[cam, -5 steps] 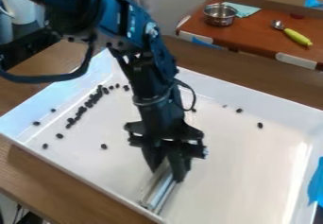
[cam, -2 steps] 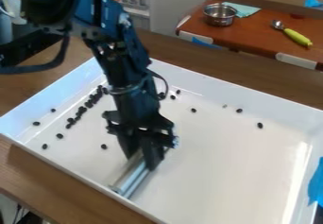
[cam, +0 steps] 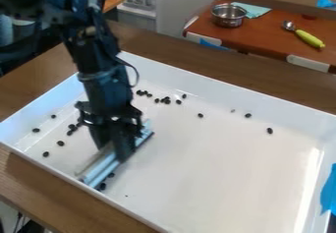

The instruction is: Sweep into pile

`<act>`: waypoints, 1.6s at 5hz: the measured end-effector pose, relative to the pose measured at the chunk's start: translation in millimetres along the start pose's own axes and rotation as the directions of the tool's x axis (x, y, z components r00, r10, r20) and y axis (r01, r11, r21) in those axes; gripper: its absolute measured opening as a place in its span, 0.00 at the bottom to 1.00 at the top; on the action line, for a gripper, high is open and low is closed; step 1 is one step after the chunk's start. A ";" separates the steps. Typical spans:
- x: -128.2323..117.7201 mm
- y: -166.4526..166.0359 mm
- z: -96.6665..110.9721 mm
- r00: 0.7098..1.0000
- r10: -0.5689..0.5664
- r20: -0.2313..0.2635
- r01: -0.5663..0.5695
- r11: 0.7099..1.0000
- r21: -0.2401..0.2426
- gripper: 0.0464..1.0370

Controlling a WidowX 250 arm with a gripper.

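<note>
Tray (cam: 216, 178): white, on wooden counter (cam: 39, 188).
Background: metal pot (cam: 228, 18) on reddish table (cam: 263, 38).
Gripper (cam: 115, 153): angled down inside tray, clamped on pale sweeping tool (cam: 98, 171).
Dark beans (cam: 166, 101): scattered in tray, some beside tool.

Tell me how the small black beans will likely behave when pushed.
The small black beans would probably roll or skid, being rounded and on a shiny tray. They look light, tiny beside the gripper. Lying loose and scattered, some may slip around the bar.
</note>
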State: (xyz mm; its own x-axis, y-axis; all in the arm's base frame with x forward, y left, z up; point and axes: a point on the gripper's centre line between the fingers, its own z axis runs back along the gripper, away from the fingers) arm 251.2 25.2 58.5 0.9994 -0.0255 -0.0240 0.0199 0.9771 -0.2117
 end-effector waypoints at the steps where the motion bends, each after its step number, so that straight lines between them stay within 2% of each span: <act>1: -0.4 27.2 9.4 1.000 -0.003 -0.013 0.003 1.000 -0.002 0.34; 2: 0.7 45.7 17.7 1.000 -0.005 0.019 0.005 1.000 -0.005 0.34; 3: -0.2 40.1 25.0 1.000 0.001 0.014 0.000 0.997 -0.082 0.34; 4: 4.7 14.4 47.8 0.999 0.028 0.027 -0.022 0.981 -0.192 0.34; 5: 16.6 -29.1 52.9 0.999 0.036 0.037 -0.026 0.972 -0.235 0.34; 6: 29.0 -53.4 39.1 0.996 0.041 0.077 -0.026 0.982 -0.189 0.34; 7: 23.6 -57.3 10.8 0.996 0.027 0.082 -0.017 0.992 -0.122 0.34; 8: 15.6 -50.4 -5.1 0.996 0.004 0.093 0.004 0.997 -0.083 0.34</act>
State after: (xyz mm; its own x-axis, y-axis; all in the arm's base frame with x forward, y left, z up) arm 265.6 -25.6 63.8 0.9978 -0.0022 0.0662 0.0214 0.9563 -0.2917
